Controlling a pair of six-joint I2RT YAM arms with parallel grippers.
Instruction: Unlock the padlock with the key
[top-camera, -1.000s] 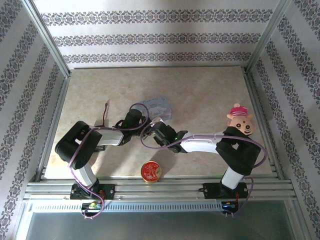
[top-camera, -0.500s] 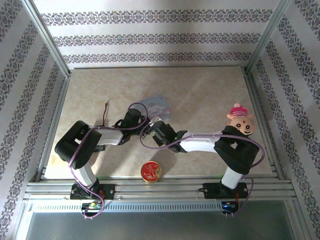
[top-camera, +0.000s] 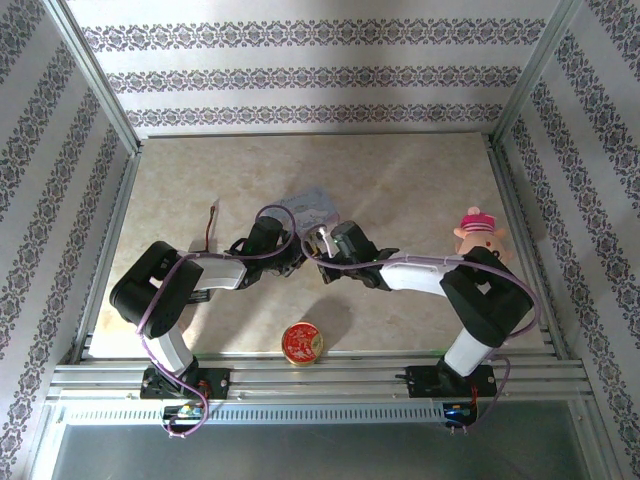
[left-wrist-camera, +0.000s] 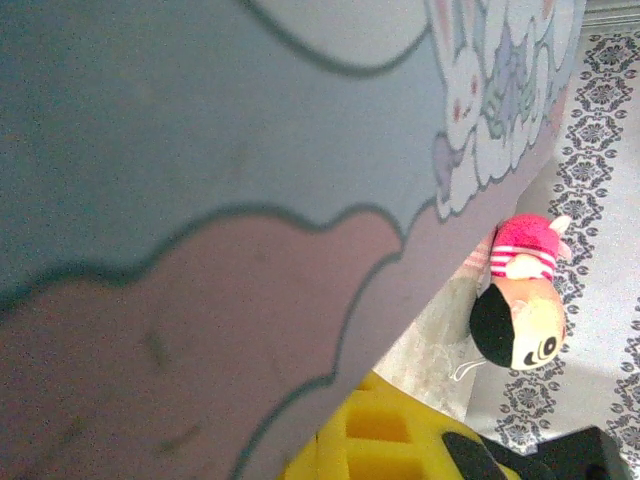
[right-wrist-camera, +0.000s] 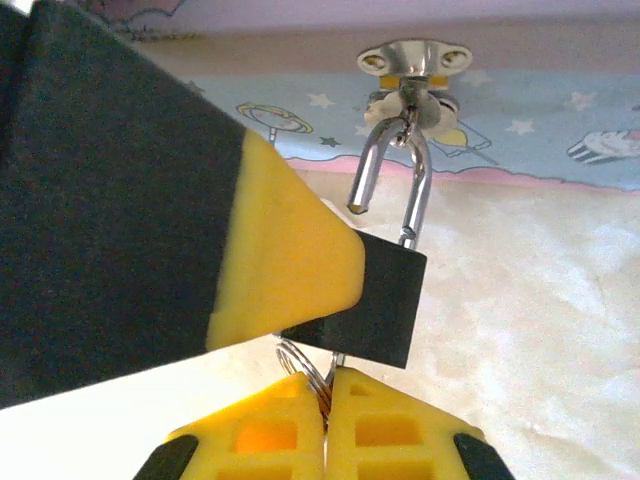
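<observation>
Black padlock (right-wrist-camera: 365, 300), one; right claw (right-wrist-camera: 326, 420) pinches one key (right-wrist-camera: 322, 385); left claw (top-camera: 292, 256) state unclear.

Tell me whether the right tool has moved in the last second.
Yes. In the top view the right tool has moved away from the red tin, toward the blue box.

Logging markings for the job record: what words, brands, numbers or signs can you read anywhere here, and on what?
No readable text in these views.
Pastel-blue rectangular box: only cartoon rabbit, stars and clouds, no words.
Small black padlock: the face in view is blank.
Round red-and-gold tin: gold design too small to read.
</observation>
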